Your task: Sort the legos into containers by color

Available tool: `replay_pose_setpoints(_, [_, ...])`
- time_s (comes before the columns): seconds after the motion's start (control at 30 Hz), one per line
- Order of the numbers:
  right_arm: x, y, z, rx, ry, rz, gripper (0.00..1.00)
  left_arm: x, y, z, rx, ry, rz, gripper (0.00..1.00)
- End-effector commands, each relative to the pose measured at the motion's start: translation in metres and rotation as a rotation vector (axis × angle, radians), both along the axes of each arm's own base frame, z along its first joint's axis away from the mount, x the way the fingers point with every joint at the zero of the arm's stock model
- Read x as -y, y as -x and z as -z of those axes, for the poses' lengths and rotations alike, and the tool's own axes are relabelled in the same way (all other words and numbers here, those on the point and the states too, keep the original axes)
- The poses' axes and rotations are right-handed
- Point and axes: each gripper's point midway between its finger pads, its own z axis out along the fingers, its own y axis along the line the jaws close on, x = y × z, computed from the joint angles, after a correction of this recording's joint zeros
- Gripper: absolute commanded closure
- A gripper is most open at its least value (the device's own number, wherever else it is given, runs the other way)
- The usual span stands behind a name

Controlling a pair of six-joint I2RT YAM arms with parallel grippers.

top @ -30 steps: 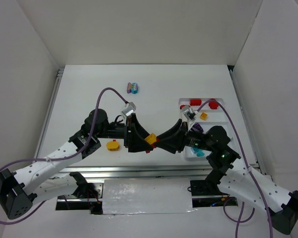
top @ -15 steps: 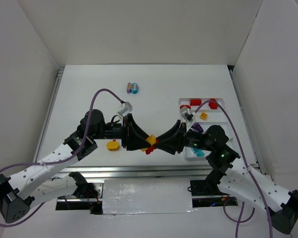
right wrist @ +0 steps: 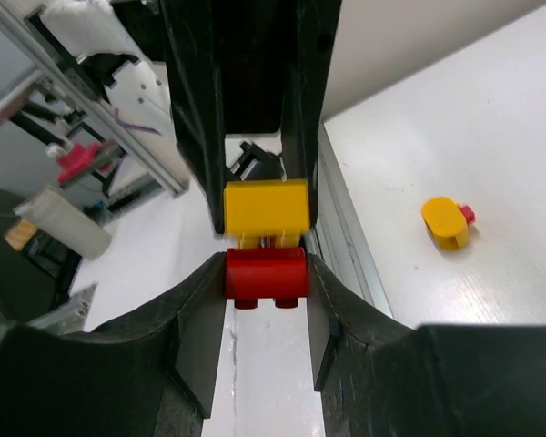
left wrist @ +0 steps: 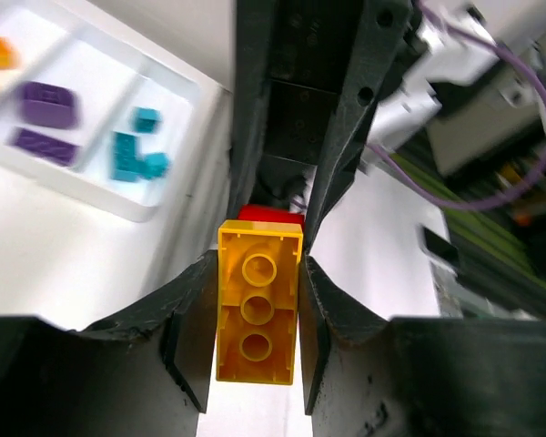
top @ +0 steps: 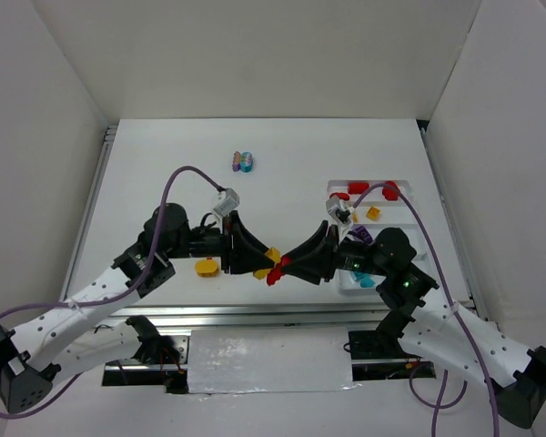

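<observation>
Now I'm clamping my left gripper (top: 266, 259) on the yellow brick (left wrist: 257, 314) and my right gripper (top: 288, 267) on the red brick (right wrist: 266, 273) stuck to it. Both arms (top: 100, 289) are reaching inward, meeting tip to tip over the table's (top: 164, 173) near edge, left of the tray (top: 393, 216).

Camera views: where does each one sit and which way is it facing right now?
Top external: above and behind the bases, looking down on the table; both arms show, left claw and right claw meeting near the front edge.
Left wrist: on the left arm, facing the right arm; its fingers clamp the yellow brick, tray upper left.
Right wrist: on the right arm, facing the left arm; its fingers clamp the red brick.
Shared: both wrist views show the joined bricks, from opposite ends.
</observation>
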Motion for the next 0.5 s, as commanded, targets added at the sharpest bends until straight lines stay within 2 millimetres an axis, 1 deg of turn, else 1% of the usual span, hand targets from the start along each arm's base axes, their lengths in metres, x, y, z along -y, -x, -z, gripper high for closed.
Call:
replay_pose_setpoints(0.0, [0.011, -0.010, 0.010, 0.093, 0.027, 0.059, 1.00, -0.022, -0.018, -0.031, 0.083, 0.049, -0.187, 1.00])
replay_pose_setpoints(0.03, [0.014, -0.014, 0.017, 0.089, 0.039, 0.069, 1.00, -0.029, -0.026, -0.032, 0.082, 0.048, -0.240, 1.00])
replay_pose_setpoints(0.07, [0.022, -0.025, 0.028, 0.069, 0.055, 0.105, 1.00, -0.036, -0.030, -0.037, 0.082, 0.054, -0.280, 1.00])
replay_pose_setpoints(0.1, [0.025, -0.023, 0.032, 0.067, 0.054, 0.082, 1.00, -0.044, -0.034, -0.040, 0.074, 0.056, -0.333, 1.00])
replay_pose_setpoints(0.13, [0.028, -0.026, 0.041, 0.032, 0.059, 0.087, 1.00, -0.050, -0.040, -0.042, 0.072, 0.055, -0.370, 1.00])
replay_pose_setpoints(0.17, [0.037, -0.037, 0.044, 0.020, 0.055, 0.128, 1.00, -0.054, -0.043, -0.047, 0.077, 0.057, -0.394, 1.00])
replay_pose_setpoints(0.2, [0.042, -0.047, 0.044, 0.010, 0.046, 0.176, 1.00, -0.062, -0.050, -0.039, 0.047, 0.018, -0.454, 1.00])
replay_pose_setpoints(0.23, [0.047, -0.058, 0.046, -0.024, 0.047, 0.240, 1.00, -0.067, -0.056, -0.046, 0.045, 0.011, -0.502, 1.00])
replay_pose_setpoints(0.27, [0.059, -0.076, 0.058, -0.100, 0.079, 0.352, 1.00, -0.071, -0.063, -0.041, 0.025, -0.024, -0.550, 1.00])
replay_pose_setpoints(0.3, [0.084, -0.116, 0.062, -0.184, 0.069, 0.624, 1.00, -0.078, -0.071, -0.036, 0.004, -0.060, -0.607, 1.00])
replay_pose_setpoints(0.33, [0.105, -0.136, 0.060, -0.248, 0.062, 0.788, 1.00, -0.092, -0.081, -0.019, -0.038, -0.141, -0.706, 1.00])
replay_pose_setpoints(0.37, [0.128, -0.151, 0.096, -0.399, 0.164, 0.950, 1.00, -0.098, -0.083, -0.020, -0.026, -0.166, -0.733, 1.00])
replay_pose_setpoints(0.4, [0.160, -0.169, 0.106, -0.480, 0.192, 1.127, 1.00, -0.100, -0.085, -0.015, -0.030, -0.197, -0.747, 1.00])
replay_pose_setpoints(0.43, [0.191, -0.185, 0.095, -0.531, 0.174, 1.303, 1.00, -0.105, -0.084, -0.009, -0.030, -0.227, -0.758, 1.00])
replay_pose_setpoints(0.47, [0.208, -0.192, 0.125, -0.636, 0.280, 1.381, 1.00, -0.107, -0.082, -0.006, -0.014, -0.243, -0.752, 1.00])
